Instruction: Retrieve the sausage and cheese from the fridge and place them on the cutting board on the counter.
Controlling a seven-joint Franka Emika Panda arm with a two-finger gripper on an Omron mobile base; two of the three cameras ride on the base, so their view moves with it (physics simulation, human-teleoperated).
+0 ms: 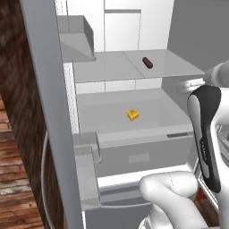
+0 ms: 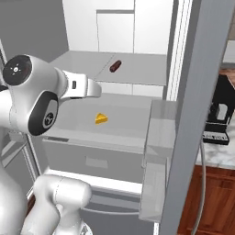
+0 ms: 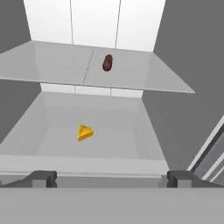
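Note:
The fridge (image 1: 176, 27) stands open in front of me. The dark reddish-brown sausage (image 1: 147, 62) (image 2: 115, 66) (image 3: 107, 62) lies on the upper shelf toward the back. On the shelf below rests the yellow cheese (image 1: 133, 115) (image 2: 101, 119) (image 3: 85, 132) wedge, near the middle. My gripper (image 3: 112, 178) is open, its two dark fingertips (image 3: 41, 177) spread wide. It hovers outside the front lip of the lower shelf, well short of the cheese, with nothing between the fingers. The cutting board is out of view.
The open fridge doors (image 1: 47, 112) (image 2: 195, 110) flank the opening, each with grey door bins (image 2: 158, 133). A drawer (image 1: 143, 156) sits under the cheese shelf. A black coffee machine (image 2: 219, 114) stands on the marble counter (image 2: 218, 156) to the right, over brown cabinets.

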